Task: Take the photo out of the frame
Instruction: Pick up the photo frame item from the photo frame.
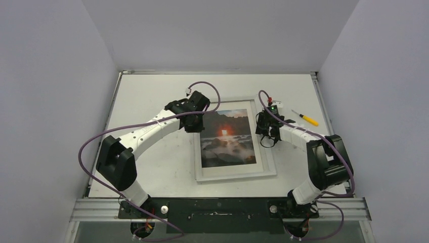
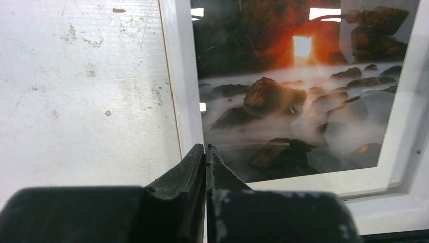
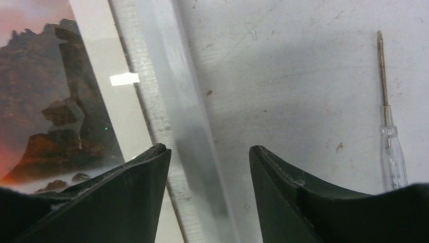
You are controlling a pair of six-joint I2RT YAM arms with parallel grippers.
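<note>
The white frame lies flat in the middle of the table, face up, with the sunset photo inside it. My left gripper hovers over the frame's left border near the top corner. In the left wrist view its jaws are shut with nothing between them, tips above the border beside the photo. My right gripper is at the frame's right side. Seen from the right wrist it is open, straddling the frame's outer edge, the photo to its left.
A small screwdriver with a yellow handle lies on the table right of the frame, beyond the right gripper; its clear shaft end shows in the right wrist view. White walls enclose the table on three sides.
</note>
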